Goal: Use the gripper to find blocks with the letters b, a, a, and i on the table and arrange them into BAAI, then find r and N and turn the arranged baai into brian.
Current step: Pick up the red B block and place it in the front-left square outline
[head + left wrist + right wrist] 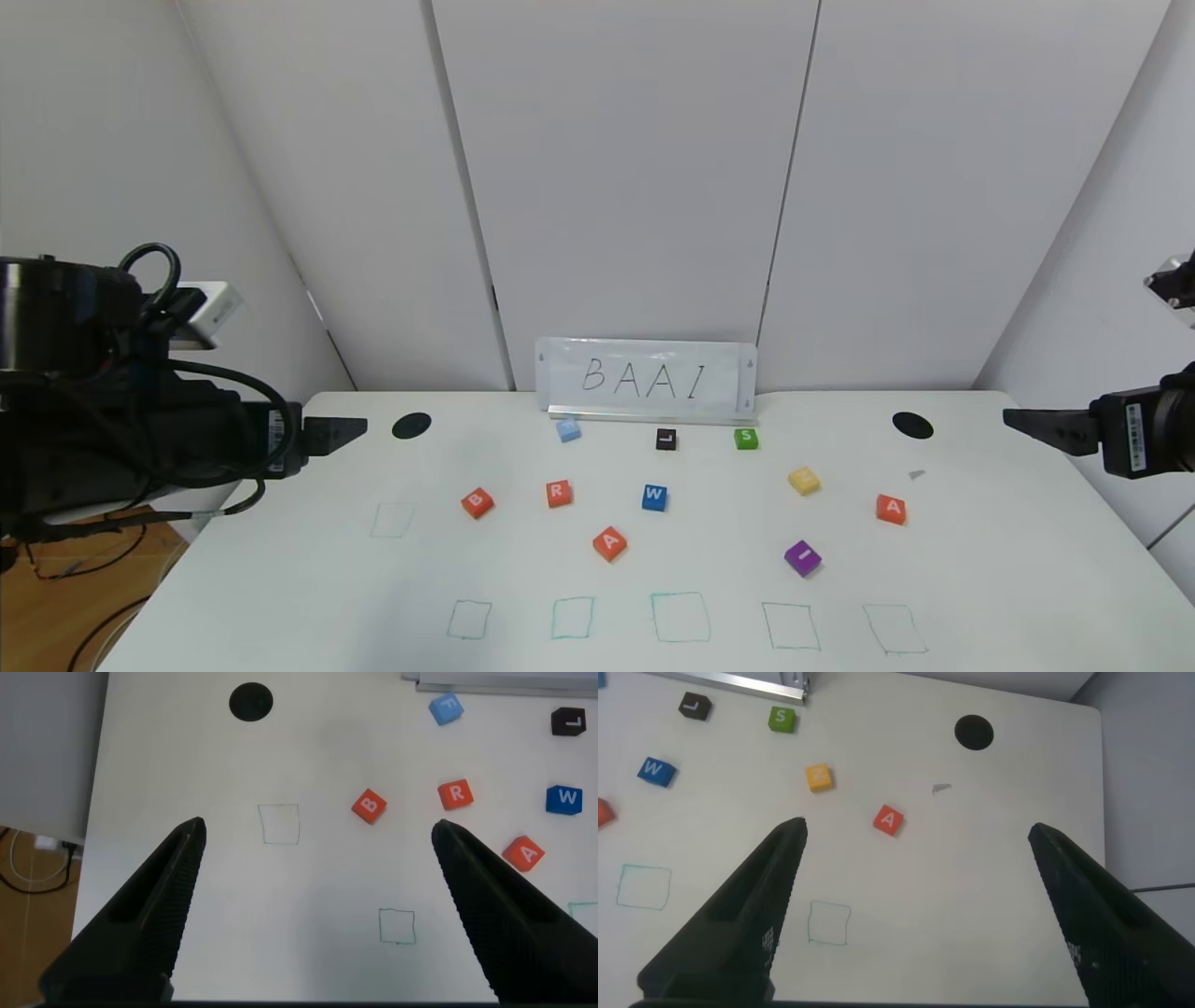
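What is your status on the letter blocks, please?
Left gripper and right gripper open, empty, raised at table edges. Orange-red B, both A, purple I scattered, unplaced. Nothing obstructing.

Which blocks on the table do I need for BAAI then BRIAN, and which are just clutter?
Needed: B block; A block; second A block; purple I block; R block. No N is readable.

Clutter: blue W block; black L block; green S block; light blue block and yellow block, letters unclear.
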{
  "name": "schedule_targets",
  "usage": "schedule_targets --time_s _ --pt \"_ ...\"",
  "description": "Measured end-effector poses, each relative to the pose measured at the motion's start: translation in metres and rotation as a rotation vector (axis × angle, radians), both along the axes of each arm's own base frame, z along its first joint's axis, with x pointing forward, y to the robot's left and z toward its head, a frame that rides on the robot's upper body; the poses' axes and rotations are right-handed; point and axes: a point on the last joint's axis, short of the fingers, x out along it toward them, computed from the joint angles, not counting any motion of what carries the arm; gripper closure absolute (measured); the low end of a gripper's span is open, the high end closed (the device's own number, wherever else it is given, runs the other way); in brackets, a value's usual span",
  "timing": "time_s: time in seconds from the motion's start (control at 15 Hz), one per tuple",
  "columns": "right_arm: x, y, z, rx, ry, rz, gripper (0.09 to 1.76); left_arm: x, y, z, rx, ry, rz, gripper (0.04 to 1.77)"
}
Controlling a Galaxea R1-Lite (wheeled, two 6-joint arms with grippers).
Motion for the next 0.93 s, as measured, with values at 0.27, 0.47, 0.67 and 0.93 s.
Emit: schedule_targets --time_s 0.27,0.47,0.67,0.93 --pt "-0.003 0.001 0.000 0.000 0.005 0.005 0.14 0.004 -0.004 -0.004 -0.010 0.141 0.016 0.09" --pt "-0.004 0.000 0.002 0.000 -0.001 0.001 0.14 0.015 -0.012 0.007 -0.138 0.255 0.111 0.09" --pt "-0.005 -0.001 0.004 -0.001 -0.008 -0.002 0.14 0.036 -0.022 0.013 -0.270 0.347 0.217 0.09" --pt "-0.006 -0.003 0.006 -0.002 -0.017 -0.010 0.14 0.069 -0.032 0.004 -0.333 0.405 0.286 0.09"
